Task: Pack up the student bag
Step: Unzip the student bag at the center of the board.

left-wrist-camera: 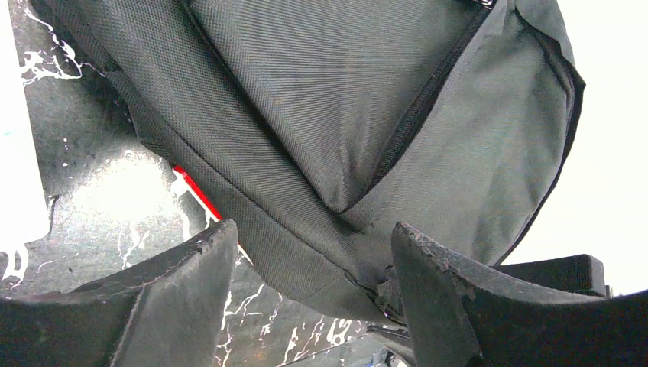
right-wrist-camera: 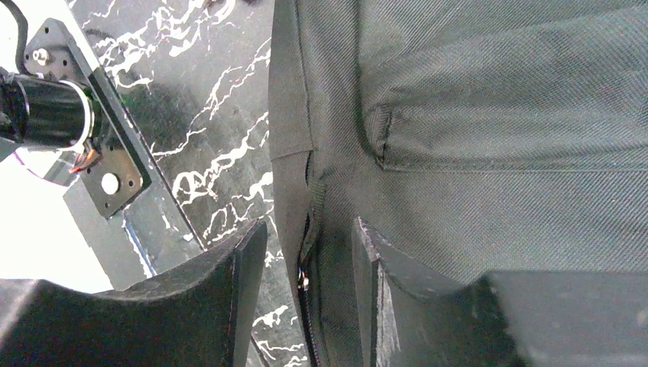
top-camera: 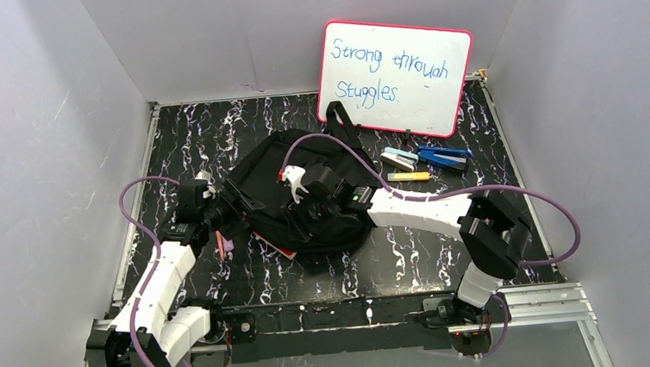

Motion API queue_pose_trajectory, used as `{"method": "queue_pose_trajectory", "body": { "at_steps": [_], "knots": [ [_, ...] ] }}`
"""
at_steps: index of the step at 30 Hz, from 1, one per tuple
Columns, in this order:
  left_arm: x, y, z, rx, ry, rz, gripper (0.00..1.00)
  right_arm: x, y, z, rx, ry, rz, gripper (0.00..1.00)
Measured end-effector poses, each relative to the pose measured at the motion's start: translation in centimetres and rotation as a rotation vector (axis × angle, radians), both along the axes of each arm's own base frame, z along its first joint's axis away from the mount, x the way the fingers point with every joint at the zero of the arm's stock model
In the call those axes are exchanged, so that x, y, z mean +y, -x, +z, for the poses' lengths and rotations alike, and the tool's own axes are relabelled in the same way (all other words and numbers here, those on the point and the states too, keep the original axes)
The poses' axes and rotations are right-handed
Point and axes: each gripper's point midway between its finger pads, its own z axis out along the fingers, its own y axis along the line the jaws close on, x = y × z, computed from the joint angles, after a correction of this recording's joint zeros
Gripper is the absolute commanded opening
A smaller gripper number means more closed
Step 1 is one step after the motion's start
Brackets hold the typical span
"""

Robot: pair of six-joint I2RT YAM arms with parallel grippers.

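Mid-table lies soft black fabric backpack point(top-camera: 262, 172). My R gripper point(right-wrist-camera: 309, 229) half-open astride its zip edge point(right-wrist-camera: 312, 195), nothing pinched; L gripper point(left-wrist-camera: 313, 229) wide open, empty. Risk: I nip loose fabric, not zip, so bag drags.

Table point(top-camera: 413, 255): black top with white marble veining, metal rail along the near edge. Student bag point(top-camera: 305, 198), black, lies flat near the middle, slightly left. A flat red-edged item point(top-camera: 276, 243) pokes out from under its near-left edge, mostly hidden. Whiteboard point(top-camera: 396, 75) with pink frame stands at the back right, tilted in front of the wall, handwritten text on it. In front of the board, right of the bag: light blue stapler point(top-camera: 398, 160), blue stapler point(top-camera: 442, 156), yellow marker point(top-camera: 409, 177), close together, none touching the bag.
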Motion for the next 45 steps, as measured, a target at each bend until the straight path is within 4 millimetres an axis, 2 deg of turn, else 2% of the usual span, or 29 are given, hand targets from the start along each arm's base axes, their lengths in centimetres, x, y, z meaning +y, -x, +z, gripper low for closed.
{"method": "queue_pose_trajectory", "body": {
  "at_steps": [7, 14, 20, 25, 35, 43, 45],
  "knots": [
    [0.0, 0.0, -0.2, 0.001, 0.002, 0.002, 0.70, 1.0, -0.8, -0.3, -0.003, -0.016, -0.026, 0.46],
    [0.0, 0.1, -0.3, 0.004, 0.003, 0.005, 0.70, 1.2, -1.2, -1.0, 0.003, -0.009, -0.049, 0.33],
    [0.0, 0.1, -0.3, 0.004, 0.004, 0.004, 0.70, 1.3, -1.3, -0.8, 0.003, -0.015, -0.061, 0.33],
    [0.0, 0.1, -0.3, 0.004, 0.004, 0.004, 0.70, 1.6, -1.5, -0.6, 0.000, -0.029, -0.068, 0.38],
    [0.0, 0.1, -0.3, 0.004, 0.004, 0.003, 0.70, 1.6, -1.7, -0.4, -0.001, -0.036, -0.087, 0.34],
    [-0.1, 0.1, -0.3, 0.004, 0.004, -0.001, 0.69, 1.5, -2.0, 0.0, -0.015, -0.040, -0.104, 0.19],
    [-0.2, 0.1, -0.3, 0.004, 0.004, -0.001, 0.69, 1.4, -2.1, 0.1, -0.019, -0.041, -0.108, 0.08]
  ]
}}
